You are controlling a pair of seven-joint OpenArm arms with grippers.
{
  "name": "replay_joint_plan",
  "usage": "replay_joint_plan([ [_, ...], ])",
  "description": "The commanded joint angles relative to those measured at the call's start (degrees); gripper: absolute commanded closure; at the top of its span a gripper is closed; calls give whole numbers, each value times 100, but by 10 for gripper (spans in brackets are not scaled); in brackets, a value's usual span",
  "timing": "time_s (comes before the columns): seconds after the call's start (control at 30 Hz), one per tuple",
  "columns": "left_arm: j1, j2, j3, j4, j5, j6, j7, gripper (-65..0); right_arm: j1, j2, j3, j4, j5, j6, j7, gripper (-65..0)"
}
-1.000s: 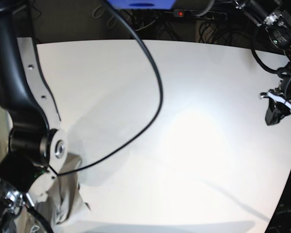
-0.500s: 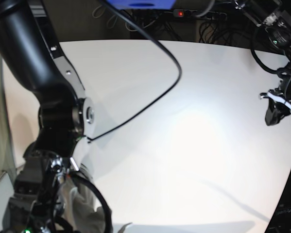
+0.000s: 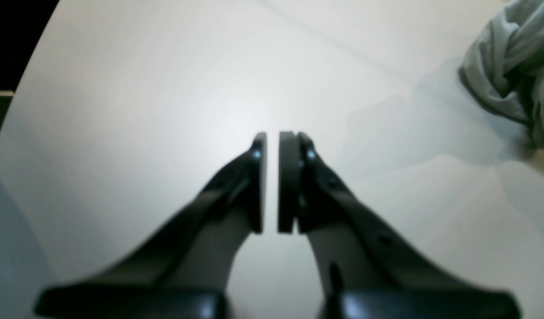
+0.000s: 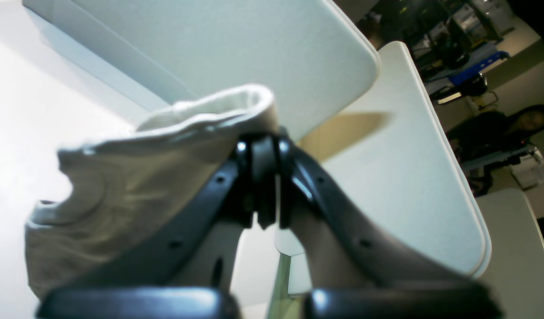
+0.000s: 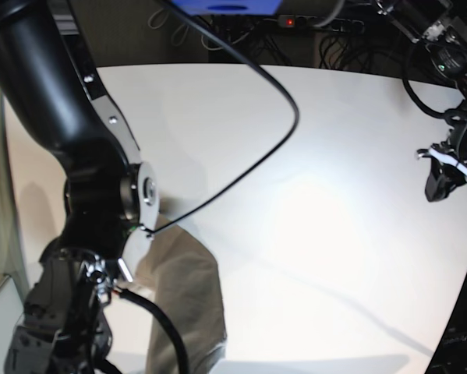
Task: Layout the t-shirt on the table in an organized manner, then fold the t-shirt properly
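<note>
The t-shirt (image 4: 134,186) hangs bunched from the right gripper (image 4: 265,177), whose jaws pinch a folded edge at their tips, probably to lift the cloth over the table (image 5: 311,202) so it can be spread; most fabric droops below and beside the claw. The left gripper (image 3: 272,181) waits well apart, jaws nearly pressed together on nothing, above bare tabletop; the cloth lies far off to its side.

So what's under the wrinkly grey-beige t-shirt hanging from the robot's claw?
The wrinkled grey-beige t-shirt hangs from the shut right gripper over the smooth white table. Only bare tabletop shows around it; the spot directly underneath is covered by cloth.
</note>
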Motion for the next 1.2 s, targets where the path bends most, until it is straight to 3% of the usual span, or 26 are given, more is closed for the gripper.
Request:
replay_joint_plan([
  [0.0, -63, -98, -6, 72, -117, 7, -132, -47, 248, 1, -5, 55, -13, -25, 167, 0],
  [0.3, -55, -80, -6, 72, -160, 7, -132, -47, 432, -26, -75, 46, 5, -25, 167, 0],
  [0.43, -37, -80, -15, 72, -117, 7, -132, -47, 19, -60, -708, 46, 5, -25, 259, 0],
  [0.7, 121, -80, -6, 72, -169, 7, -132, -47, -799, -60, -1974, -24, 5, -25, 1033, 0],
  [0.93, 218, 78, -32, 72, -117, 7, -132, -49, -983, -60, -2458, -508, 14, -25, 1420, -2],
  [1.0, 235, 78, -32, 72, -117, 7, -132, -74, -1001, -60, -2598, -525, 172, -25, 1455, -21],
  [1.17, 332, 192, -32, 81, -125, 7, -132, -213, -1010, -60, -2933, -517, 805, -25, 1446, -133],
])
